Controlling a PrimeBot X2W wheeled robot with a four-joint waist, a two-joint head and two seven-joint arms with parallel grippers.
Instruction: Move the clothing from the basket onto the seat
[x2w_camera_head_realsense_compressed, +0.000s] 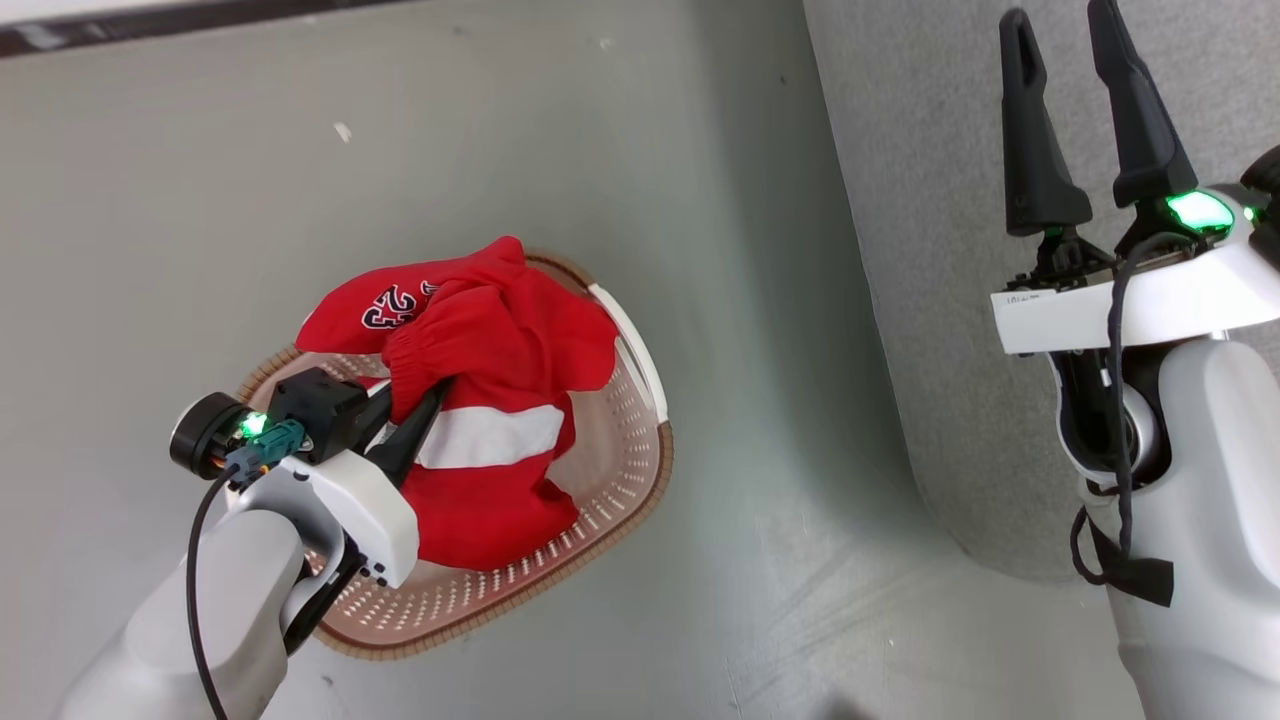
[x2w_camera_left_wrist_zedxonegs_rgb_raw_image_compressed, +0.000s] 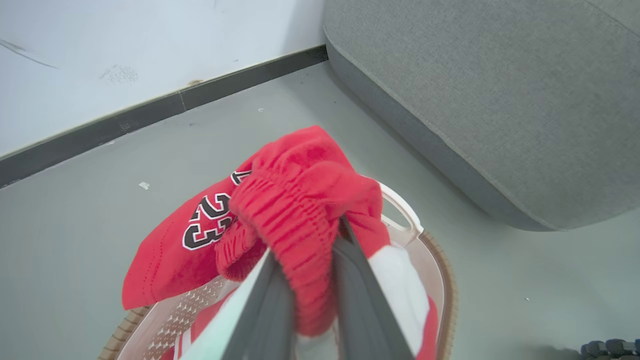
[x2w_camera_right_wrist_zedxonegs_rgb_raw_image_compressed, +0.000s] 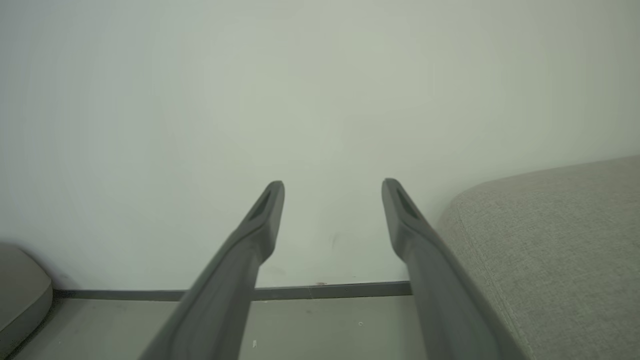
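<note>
Left gripper (x2w_camera_head_realsense_compressed: 418, 415) pinches the clothing (x2w_camera_head_realsense_compressed: 500, 330) at a gathered waistband, a firm hold for lifting | clothing heaped in basket (x2w_camera_head_realsense_compressed: 612, 470), spilling over its far rim | basket on floor (x2w_camera_head_realsense_compressed: 760, 560) beside seat (x2w_camera_head_realsense_compressed: 930, 200) corner | right gripper (x2w_camera_head_realsense_compressed: 1058, 18) spread, empty, parked over seat edge, keeping my path free.

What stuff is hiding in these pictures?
Bottom of the basket: head view, covered by the clothing.
Tips of the left gripper: left wrist view, buried in red fabric.
How many garments: bunched together, cannot tell.
Rest of the seat: head view, cut off by edges.
</note>
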